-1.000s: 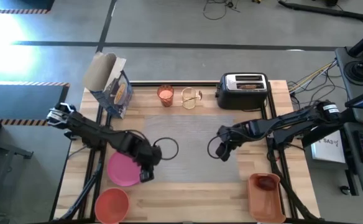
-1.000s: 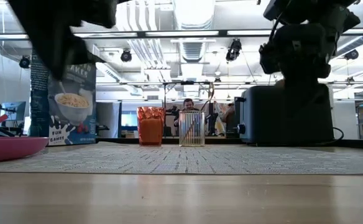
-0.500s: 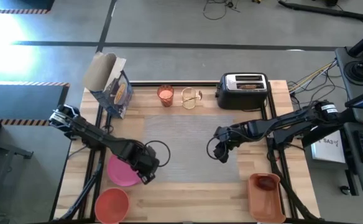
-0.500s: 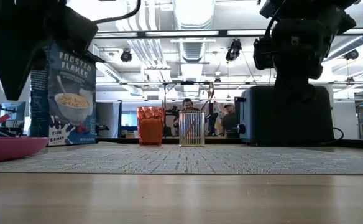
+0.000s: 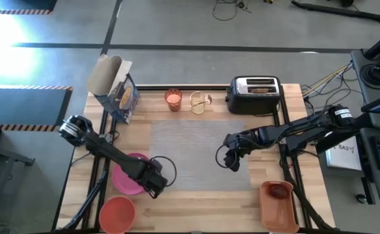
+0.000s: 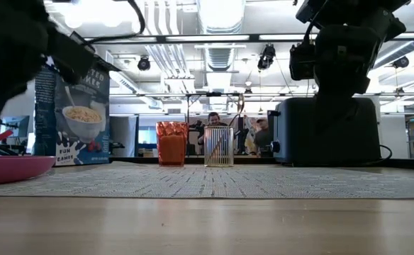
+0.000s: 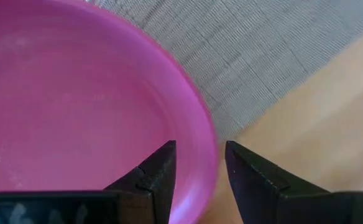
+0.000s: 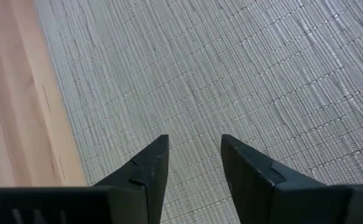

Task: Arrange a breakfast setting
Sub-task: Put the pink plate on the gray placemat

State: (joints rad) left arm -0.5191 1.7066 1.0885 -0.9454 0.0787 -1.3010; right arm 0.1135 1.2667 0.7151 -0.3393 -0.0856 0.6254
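The round pink plate (image 5: 126,174) lies at the table's near left, its right rim over the near left corner of the grey placemat (image 5: 200,153). My left gripper (image 5: 156,184) is open at that rim (image 7: 201,134), one finger over the plate's inside and one outside it. My right gripper (image 5: 232,162) is open and empty above the placemat's right part (image 8: 219,68). The orange-red bowl (image 5: 117,213) stands at the near left edge. The glass of orange-pink drink (image 5: 173,99) stands at the back. The toast (image 5: 260,90) sits in the toaster. The red fruit (image 5: 278,190) lies in the orange bin.
A cereal box (image 5: 115,88) stands at the far left. A clear holder (image 5: 201,102) stands beside the drink. The black-and-silver toaster (image 5: 255,95) is at the far right, and the orange bin (image 5: 278,207) is at the near right. A person shows far behind the table (image 6: 214,120).
My left gripper has gone toward the table's near edge and down, to the plate's right rim. The plate has stayed where it was.
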